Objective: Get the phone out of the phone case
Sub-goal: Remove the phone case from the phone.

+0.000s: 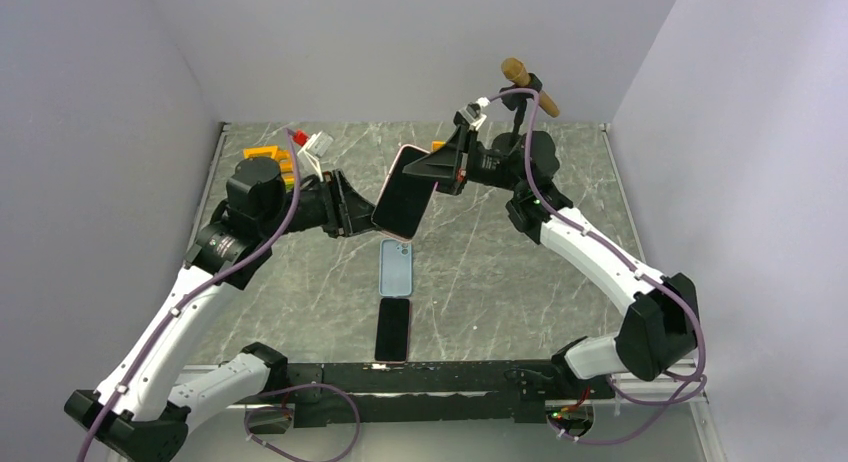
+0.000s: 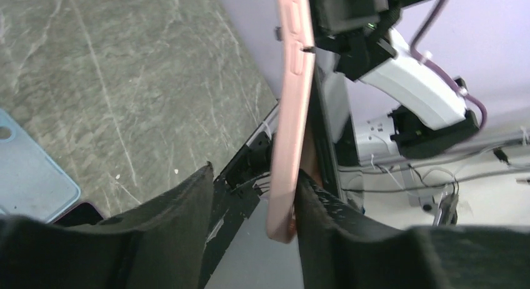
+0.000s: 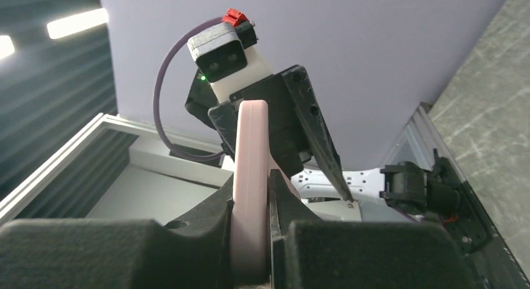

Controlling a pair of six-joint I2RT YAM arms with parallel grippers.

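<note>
Grey marbled table, lilac walls behind it. Above and just behind the blue case I see the pink-cased phone up in the air, tilted. I count two cases, pink and blue, and two phones in view: the one aloft and a dark phone lying just in front of the blue case. My right gripper is clamped narrowly on the pink edge. My left gripper stands partly apart, with one finger touching the pink case.
</note>
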